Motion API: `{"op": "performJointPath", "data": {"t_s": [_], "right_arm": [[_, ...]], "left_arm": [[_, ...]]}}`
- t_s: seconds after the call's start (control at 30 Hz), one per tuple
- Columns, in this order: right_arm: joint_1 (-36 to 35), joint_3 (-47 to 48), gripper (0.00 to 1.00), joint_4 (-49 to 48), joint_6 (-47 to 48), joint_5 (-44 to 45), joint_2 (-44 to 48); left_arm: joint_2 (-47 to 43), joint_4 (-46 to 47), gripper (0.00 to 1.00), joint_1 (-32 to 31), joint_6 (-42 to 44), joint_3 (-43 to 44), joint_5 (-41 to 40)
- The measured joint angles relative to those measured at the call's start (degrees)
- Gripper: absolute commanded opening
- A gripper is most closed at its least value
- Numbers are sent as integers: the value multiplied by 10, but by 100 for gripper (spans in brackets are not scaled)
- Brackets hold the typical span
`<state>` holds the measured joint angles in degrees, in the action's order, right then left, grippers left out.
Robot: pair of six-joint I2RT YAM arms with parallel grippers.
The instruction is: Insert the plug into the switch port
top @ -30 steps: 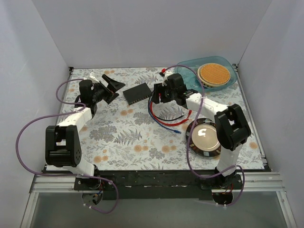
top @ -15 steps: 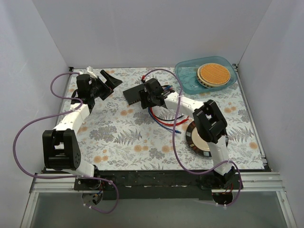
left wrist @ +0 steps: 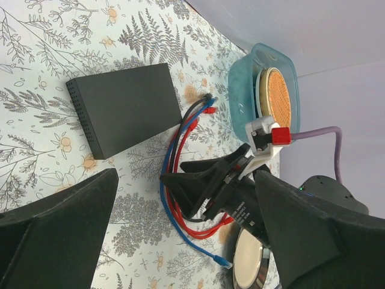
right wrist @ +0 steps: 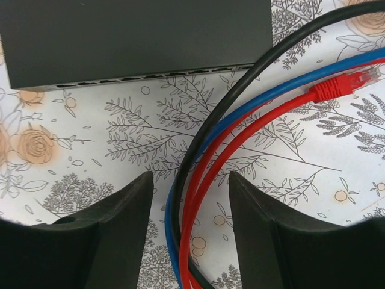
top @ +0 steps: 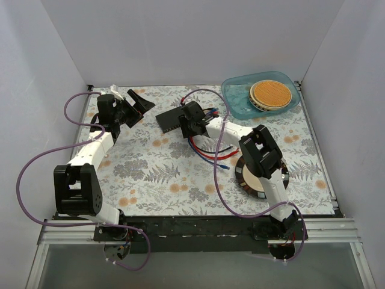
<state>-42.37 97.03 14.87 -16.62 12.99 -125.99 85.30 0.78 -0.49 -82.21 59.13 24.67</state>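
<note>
Switch box (right wrist: 132, 33) looked matt black, cables (right wrist: 207, 158) smooth plastic-jacketed, tub (top: 237, 96) translucent blue plastic, floral table cover (right wrist: 108, 132) matt.

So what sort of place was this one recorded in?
Probably an enclosed robot test booth, not a home: plain white walls box in a floral-print table cover, and the left arm and right arm are bolted to a metal rail.

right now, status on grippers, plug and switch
Left gripper open, empty. Right gripper open over the cables, gripping nothing. Red plug loose on the table, not in the switch. Port row unobstructed.
</note>
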Motion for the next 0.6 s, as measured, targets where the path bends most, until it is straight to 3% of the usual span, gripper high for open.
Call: {"op": "performJointPath", "data": {"t_s": [0.6], "right_arm": [[0,36,57,-5,5,21,-17]], "left_arm": [[0,-2,98,0,4,0,2]]}}
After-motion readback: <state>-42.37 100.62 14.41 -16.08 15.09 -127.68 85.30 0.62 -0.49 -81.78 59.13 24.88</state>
